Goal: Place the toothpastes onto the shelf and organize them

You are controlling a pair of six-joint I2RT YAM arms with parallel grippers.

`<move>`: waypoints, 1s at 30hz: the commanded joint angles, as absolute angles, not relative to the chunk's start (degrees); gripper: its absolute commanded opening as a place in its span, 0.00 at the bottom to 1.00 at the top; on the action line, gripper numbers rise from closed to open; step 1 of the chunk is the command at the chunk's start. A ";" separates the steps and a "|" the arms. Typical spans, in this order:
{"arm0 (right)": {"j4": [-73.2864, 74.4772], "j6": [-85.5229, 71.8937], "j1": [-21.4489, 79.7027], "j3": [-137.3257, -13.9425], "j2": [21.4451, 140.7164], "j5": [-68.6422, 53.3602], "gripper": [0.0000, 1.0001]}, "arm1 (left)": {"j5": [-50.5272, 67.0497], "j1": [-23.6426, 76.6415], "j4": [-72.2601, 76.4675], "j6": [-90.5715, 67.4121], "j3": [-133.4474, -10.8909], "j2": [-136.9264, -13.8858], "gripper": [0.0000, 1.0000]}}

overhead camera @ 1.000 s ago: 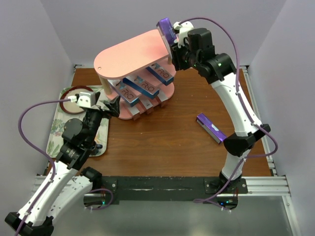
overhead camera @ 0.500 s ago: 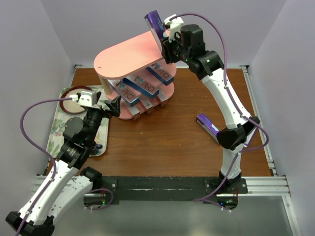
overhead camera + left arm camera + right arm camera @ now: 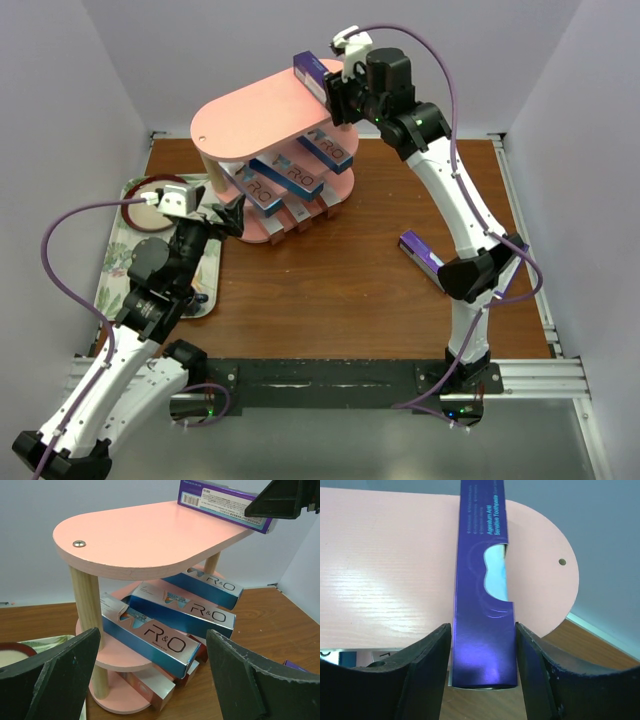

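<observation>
The pink three-tier shelf stands at the back of the table. My right gripper is opening around a purple toothpaste box that lies flat at the far right edge of the top board; the box sits between both fingers. Three blue toothpaste boxes lie on the middle tier. Red and white boxes lie on the bottom tier. Another purple box lies on the table at the right. My left gripper is open and empty beside the shelf's left side.
A floral tray lies at the left edge of the table, with a red-rimmed round dish at its far end. White walls close in the back and sides. Bare brown table lies in front of the shelf.
My right gripper has carried the purple box leftward and tipped it down from upright to flat over the top board's far right edge. The left arm has not moved.
</observation>
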State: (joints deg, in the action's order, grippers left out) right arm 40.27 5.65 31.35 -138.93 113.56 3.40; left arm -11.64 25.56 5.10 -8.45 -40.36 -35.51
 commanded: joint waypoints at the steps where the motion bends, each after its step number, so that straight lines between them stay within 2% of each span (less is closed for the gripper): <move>1: 36.83 6.24 31.03 -141.59 112.06 3.08 0.59 | -10.72 25.05 7.73 -9.40 -39.81 -35.25 0.92; 6: 36.56 6.06 31.02 -140.72 111.71 3.60 0.56 | -10.72 25.05 7.73 -9.49 -39.81 -35.24 0.92; 13: 35.60 6.33 29.80 -140.71 112.15 3.25 0.44 | -10.63 24.96 7.73 -9.49 -39.73 -35.07 0.92; 20: 34.19 7.03 29.44 -140.71 112.85 1.15 0.42 | -10.63 24.96 7.73 -9.49 -39.73 -35.07 0.92; 24: 33.75 7.12 29.00 -140.10 112.85 0.09 0.58 | -10.63 24.87 7.73 -9.49 -39.73 -35.16 0.92; 25: 33.75 7.29 29.09 -139.84 112.68 0.09 0.66 | -10.55 24.87 7.73 -9.49 -39.73 -35.16 0.92; 27: 33.14 7.38 29.00 -138.61 110.92 0.09 0.73 | -10.28 24.87 7.73 -9.58 -39.81 -35.16 0.92; 28: 33.05 7.56 29.00 -138.34 110.13 0.09 0.81 | -10.20 24.87 7.82 -9.58 -39.73 -35.16 0.92; 30: 32.79 7.73 29.00 -136.85 107.51 0.09 0.88 | -10.11 24.79 7.74 -9.58 -39.81 -35.16 0.92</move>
